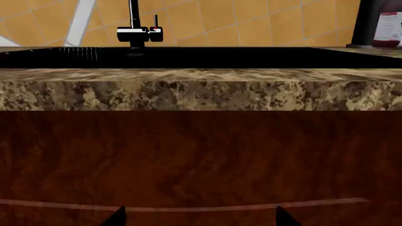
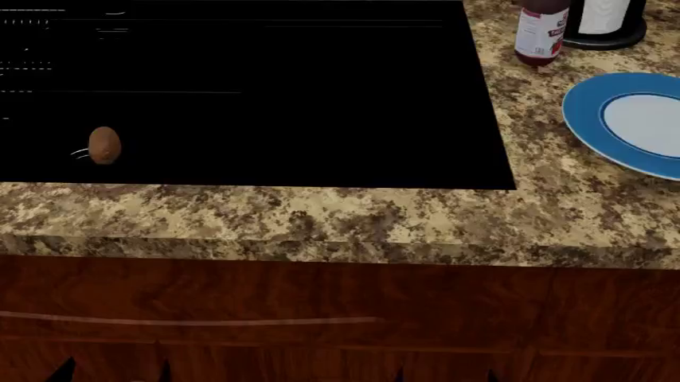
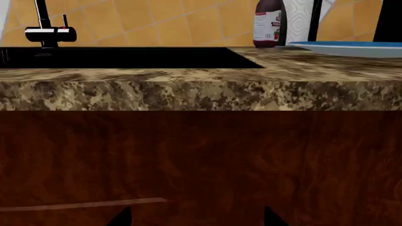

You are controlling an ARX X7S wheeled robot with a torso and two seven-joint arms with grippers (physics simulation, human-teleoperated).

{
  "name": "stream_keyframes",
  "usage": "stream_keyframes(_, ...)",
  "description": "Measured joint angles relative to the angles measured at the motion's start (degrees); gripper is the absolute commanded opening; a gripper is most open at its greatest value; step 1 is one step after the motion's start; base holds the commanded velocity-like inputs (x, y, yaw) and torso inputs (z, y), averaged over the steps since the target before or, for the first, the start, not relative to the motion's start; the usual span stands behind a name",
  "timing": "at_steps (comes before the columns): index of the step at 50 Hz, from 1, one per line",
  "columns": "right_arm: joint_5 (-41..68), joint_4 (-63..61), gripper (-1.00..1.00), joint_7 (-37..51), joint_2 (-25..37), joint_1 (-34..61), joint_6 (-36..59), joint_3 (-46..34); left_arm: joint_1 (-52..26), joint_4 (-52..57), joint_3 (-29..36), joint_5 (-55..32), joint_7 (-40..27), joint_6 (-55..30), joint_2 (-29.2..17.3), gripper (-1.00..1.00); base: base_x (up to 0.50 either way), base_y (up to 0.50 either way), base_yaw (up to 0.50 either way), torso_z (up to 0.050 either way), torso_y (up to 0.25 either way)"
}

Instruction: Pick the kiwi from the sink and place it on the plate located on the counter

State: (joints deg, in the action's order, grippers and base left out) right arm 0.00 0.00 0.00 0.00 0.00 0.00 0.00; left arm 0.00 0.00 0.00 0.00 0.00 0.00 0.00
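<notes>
Lying in the sink (image 2: 318,95) near its left front: kiwi (image 2: 104,146), small, egg-shaped, likely light, roll-prone, best pinched across its narrow middle; left gripper (image 1: 199,217) and right gripper (image 3: 196,216) wide, empty.

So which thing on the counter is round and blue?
The plate, flat with a blue rim and white middle. The dark red bottle beside it stands tall.

Both end effectors hang low with fingers spread apart: left end effector (image 1: 199,217), right end effector (image 3: 196,216).
</notes>
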Motion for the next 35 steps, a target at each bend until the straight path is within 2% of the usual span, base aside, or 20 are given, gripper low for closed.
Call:
stream_keyframes(11, 4.32, -2.88, 1.00, 0.87, 1.42, 0.30, 3.09, -0.71, -0.65, 1.73, 0.70, -1.66, -1.17, -1.97, -1.34, 1.00, 0.00, 0.00, 0.00, 0.000, 0.000)
stream_keyframes(18, 5.02, -9.42, 1.00, 1.80, 3.45, 1.00, 9.71, -2.25, -1.37, 7.74, 2.19, -1.81, -2.36, -7.86, -2.31, 1.00, 0.00, 0.00, 0.00, 0.000, 0.000)
stream_keyframes(27, 5.42, -24.68, 1.00, 3.62, 6.13, 4.22, 24.11, -3.33, -2.49, 21.53, 3.87, -1.02, -3.82, -19.00, -4.10, 1.00, 0.00, 0.00, 0.00, 0.000, 0.000)
stream_keyframes(35, 7.33, -37.70, 1.00, 4.37, 7.89, 11.13, 39.96, -2.79, -5.65, 34.99, 4.81, -0.11, -4.20, -30.80, -6.13, 1.00, 0.00, 0.00, 0.00, 0.000, 0.000)
